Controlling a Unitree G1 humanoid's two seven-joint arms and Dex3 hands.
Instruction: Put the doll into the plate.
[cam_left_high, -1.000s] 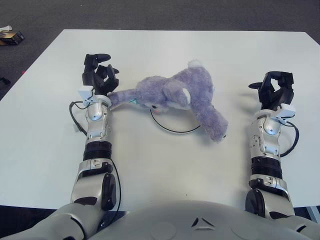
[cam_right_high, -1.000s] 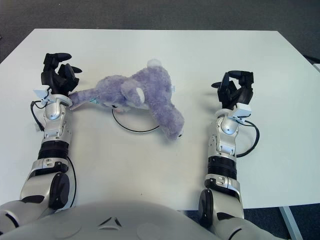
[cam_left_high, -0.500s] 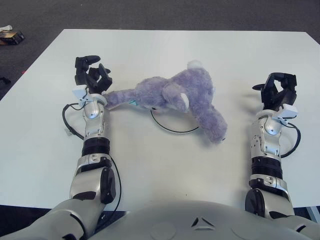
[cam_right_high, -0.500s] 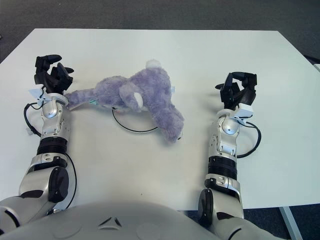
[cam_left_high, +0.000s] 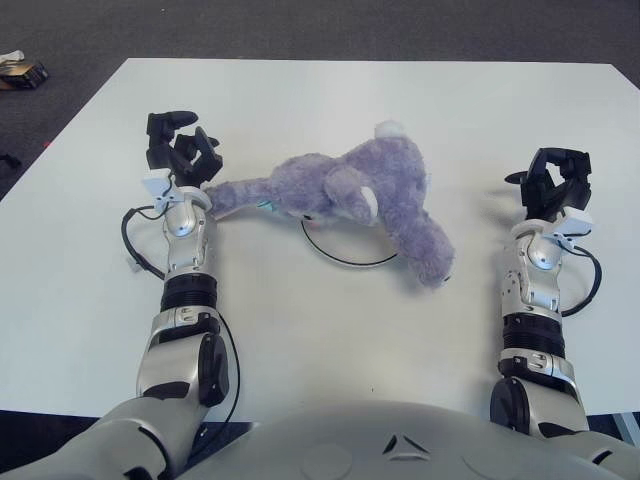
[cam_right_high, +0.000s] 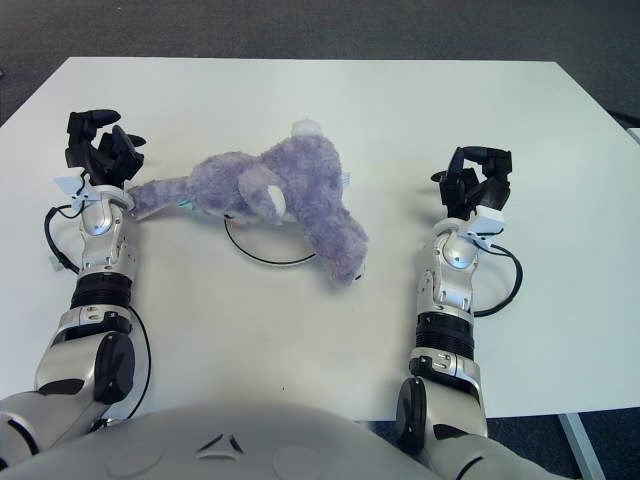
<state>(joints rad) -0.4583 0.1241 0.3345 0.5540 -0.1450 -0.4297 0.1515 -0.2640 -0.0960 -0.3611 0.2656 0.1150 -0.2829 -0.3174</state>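
Smooth white table (cam_left_high: 330, 330); fuzzy purple doll (cam_left_high: 350, 195) covers round plate (cam_left_high: 345, 258).

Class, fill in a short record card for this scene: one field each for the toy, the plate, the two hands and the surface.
toy: purple plush doll, lying across the plate
plate: white plate, only its dark front rim showing under the doll
left hand: left hand beside the doll's left end, holding nothing
right hand: right hand apart at the right, fingers curled
surface: white table
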